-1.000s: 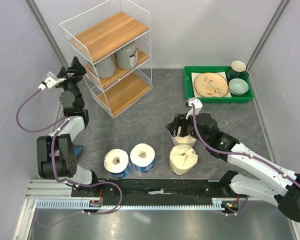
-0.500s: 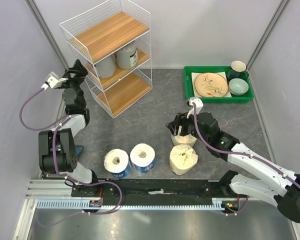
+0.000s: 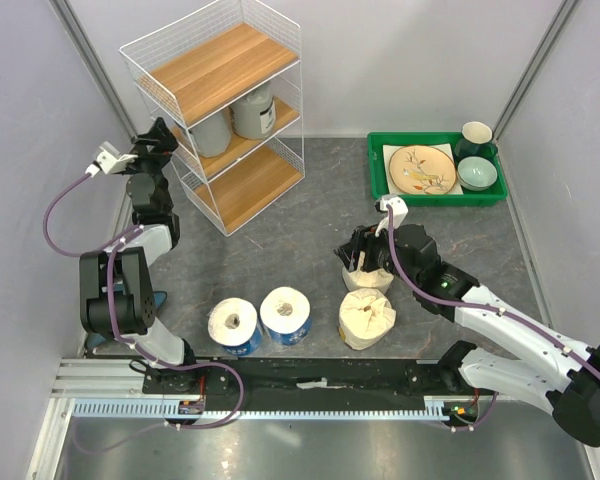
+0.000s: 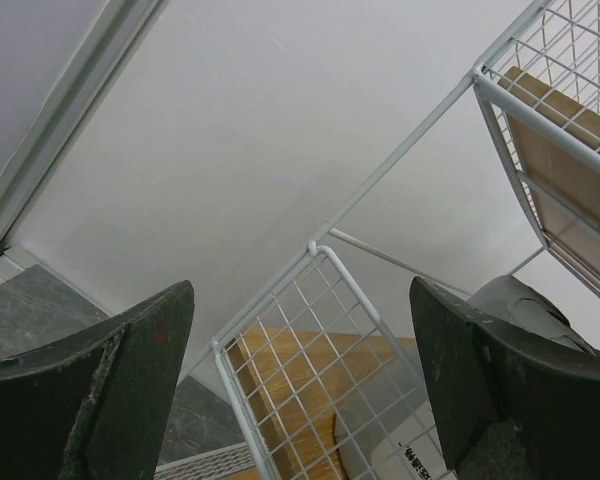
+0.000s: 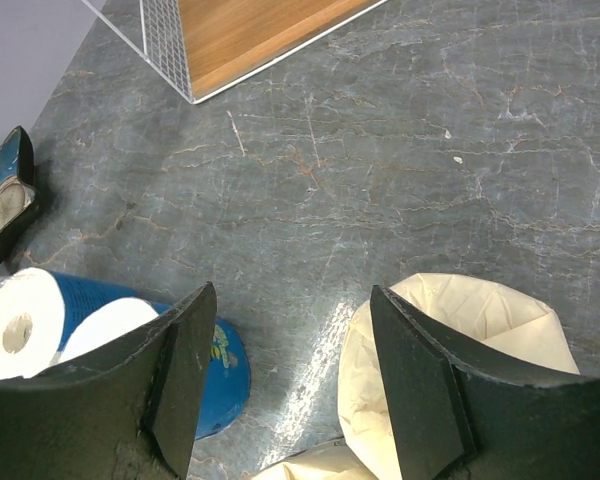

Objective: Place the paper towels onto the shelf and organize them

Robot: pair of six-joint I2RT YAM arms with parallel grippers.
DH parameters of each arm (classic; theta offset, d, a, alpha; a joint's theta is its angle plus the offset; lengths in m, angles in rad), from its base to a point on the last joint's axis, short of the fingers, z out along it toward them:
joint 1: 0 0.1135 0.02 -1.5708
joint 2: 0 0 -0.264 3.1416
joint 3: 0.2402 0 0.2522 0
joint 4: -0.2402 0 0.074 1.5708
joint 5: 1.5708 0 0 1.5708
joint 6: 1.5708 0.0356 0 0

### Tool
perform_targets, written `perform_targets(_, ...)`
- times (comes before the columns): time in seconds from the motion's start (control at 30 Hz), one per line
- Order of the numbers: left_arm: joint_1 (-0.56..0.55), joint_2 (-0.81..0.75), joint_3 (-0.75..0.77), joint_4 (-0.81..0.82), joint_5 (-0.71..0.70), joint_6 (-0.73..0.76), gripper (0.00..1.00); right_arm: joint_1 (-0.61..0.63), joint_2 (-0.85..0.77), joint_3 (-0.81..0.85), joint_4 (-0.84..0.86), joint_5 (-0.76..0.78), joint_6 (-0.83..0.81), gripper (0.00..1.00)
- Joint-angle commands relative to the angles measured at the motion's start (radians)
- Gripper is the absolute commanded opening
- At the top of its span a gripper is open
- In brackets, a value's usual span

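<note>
The shelf [image 3: 242, 55], a white wire rack with three wooden tiers, stands at the back left. Two grey rolls [image 3: 212, 132] [image 3: 252, 110] sit on its middle tier. Two blue rolls [image 3: 233, 325] [image 3: 286, 315] and a cream roll [image 3: 367, 318] stand near the front. A second cream roll [image 3: 368, 279] lies under my right gripper [image 3: 355, 262], which is open and empty, its jaws beside that roll [image 5: 460, 340]. A blue roll [image 5: 195, 370] shows at the left of the right wrist view. My left gripper [image 3: 155, 135] is open and empty at the shelf's left side, facing its wire [image 4: 320, 330] and a grey roll [image 4: 520, 300].
A green tray [image 3: 380, 175] at the back right holds a plate [image 3: 421, 168], a bowl [image 3: 477, 173] and a dark cup [image 3: 475, 135]. A small blue object [image 3: 156, 300] lies by the left arm's base. Walls close in on both sides.
My left gripper has shifted slightly right, closer to the shelf's side. My right gripper has barely moved over the cream roll. Both stay open.
</note>
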Motion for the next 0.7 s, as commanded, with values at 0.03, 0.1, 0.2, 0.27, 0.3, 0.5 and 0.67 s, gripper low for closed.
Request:
perform_targets(0.03,0.001,-0.029,0.075,-0.077,0.062,-0.008,0.95,-0.011,0.005,-0.009,0.035,-0.02,-0.005,0.72)
perform_targets(0.1,0.0,-0.037,0.107,-0.133,0.085,-0.008,0.95,-0.012,0.005,-0.009,0.035,-0.026,-0.005,0.72)
perform_targets(0.2,0.0,-0.049,0.147,-0.217,0.112,-0.003,0.95,-0.016,0.0,-0.011,0.035,-0.028,-0.002,0.71)
perform_targets(0.27,0.0,-0.054,0.162,-0.271,0.132,0.0,0.96,-0.02,-0.003,-0.014,0.035,-0.029,0.0,0.72)
perform_targets(0.3,0.001,-0.055,0.176,-0.283,0.138,0.009,0.96,-0.017,-0.003,-0.014,0.033,-0.033,0.004,0.72)
perform_targets(0.5,0.001,-0.071,0.214,-0.389,0.175,0.046,0.96,-0.023,-0.009,-0.017,0.035,-0.039,0.009,0.72)
perform_targets(0.67,0.0,-0.072,0.231,-0.427,0.201,0.071,0.96,-0.026,-0.012,-0.018,0.035,-0.04,0.014,0.71)
